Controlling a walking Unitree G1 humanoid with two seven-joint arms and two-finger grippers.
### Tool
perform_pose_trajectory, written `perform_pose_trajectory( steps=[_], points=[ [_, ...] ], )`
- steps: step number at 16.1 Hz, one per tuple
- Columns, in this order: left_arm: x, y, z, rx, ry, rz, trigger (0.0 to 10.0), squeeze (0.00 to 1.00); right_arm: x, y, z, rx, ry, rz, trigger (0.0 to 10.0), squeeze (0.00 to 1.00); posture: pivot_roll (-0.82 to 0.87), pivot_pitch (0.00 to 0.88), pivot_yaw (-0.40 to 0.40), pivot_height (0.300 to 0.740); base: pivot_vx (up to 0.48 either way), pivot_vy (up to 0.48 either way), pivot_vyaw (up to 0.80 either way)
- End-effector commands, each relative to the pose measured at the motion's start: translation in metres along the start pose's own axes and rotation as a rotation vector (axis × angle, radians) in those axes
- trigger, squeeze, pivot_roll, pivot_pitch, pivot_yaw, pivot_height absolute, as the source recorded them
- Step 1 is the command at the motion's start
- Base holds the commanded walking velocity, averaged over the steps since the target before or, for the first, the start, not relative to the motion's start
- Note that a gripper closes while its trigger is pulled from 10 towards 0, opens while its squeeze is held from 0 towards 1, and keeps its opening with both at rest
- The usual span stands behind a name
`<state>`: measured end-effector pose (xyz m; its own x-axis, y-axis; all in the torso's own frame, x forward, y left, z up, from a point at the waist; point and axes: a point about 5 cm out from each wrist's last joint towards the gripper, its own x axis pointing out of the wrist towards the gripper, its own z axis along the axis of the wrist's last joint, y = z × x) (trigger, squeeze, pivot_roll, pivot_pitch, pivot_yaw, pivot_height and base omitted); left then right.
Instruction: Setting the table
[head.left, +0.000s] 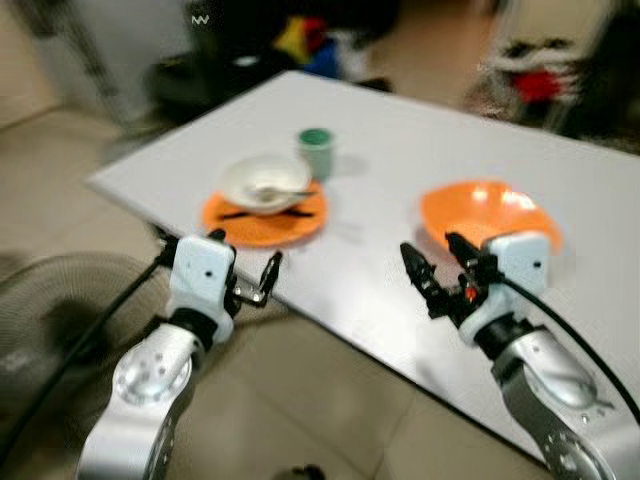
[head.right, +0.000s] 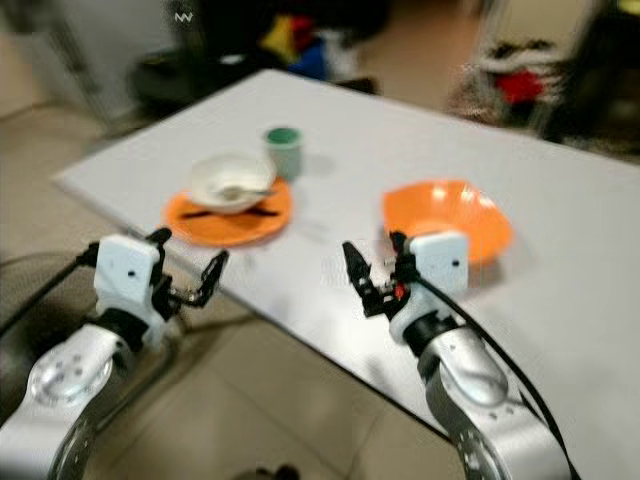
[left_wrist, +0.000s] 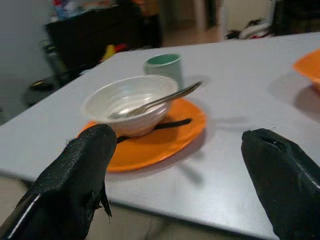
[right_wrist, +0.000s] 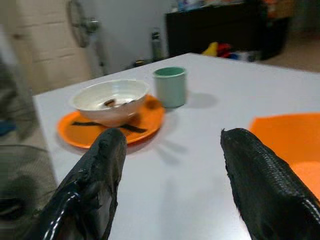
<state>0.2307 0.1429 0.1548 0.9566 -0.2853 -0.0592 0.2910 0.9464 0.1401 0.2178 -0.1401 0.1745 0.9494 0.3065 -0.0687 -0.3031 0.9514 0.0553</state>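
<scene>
Nearest the camera, two silver arms are reaching forward over a tiled floor (head.left: 330, 400) toward a white table (head.left: 400, 160). The left gripper (head.left: 268, 278) is hovering just short of the table's near edge with its black fingers (left_wrist: 75, 185) spread wide and holding nothing. The right gripper (head.left: 432, 268) is hanging above the tabletop, its fingers (right_wrist: 265, 185) also spread wide and empty, just beside an orange bowl (head.left: 488, 212) sitting on the table to the robot's right.

A little farther back, ahead of the left gripper, an orange plate (head.left: 264, 215) is lying near the table's edge. A white bowl (head.left: 264, 182) is resting on it with a metal spoon (left_wrist: 155, 101) leaning inside, handle sticking out over the rim. A dark, thin utensil (left_wrist: 172, 123) is lying on the plate beside the bowl.

Just behind the plate, a green cup (head.left: 316, 152) is standing upright. Beyond the table, dark furniture (left_wrist: 100, 35) and blurred colourful items are sitting.
</scene>
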Motion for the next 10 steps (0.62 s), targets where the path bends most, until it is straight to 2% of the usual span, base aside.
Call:
perform_pose_trajectory(
  steps=[1,10],
  points=[
    [-0.0002,0.0021,0.0018,0.020,-0.003,0.010,10.0,0.00,0.0005,0.0025,0.0020,0.013,-0.002,0.017,10.0,0.00,0.09,0.000,0.088,0.740,0.000,0.000,0.80],
    [0.0038,-0.0017,0.0044,0.018,-0.009,0.005,10.0,0.00,0.0024,-0.0013,-0.0022,0.015,0.030,-0.003,10.0,0.00,0.09,0.000,0.089,0.740,0.000,0.000,0.80]
  ],
)
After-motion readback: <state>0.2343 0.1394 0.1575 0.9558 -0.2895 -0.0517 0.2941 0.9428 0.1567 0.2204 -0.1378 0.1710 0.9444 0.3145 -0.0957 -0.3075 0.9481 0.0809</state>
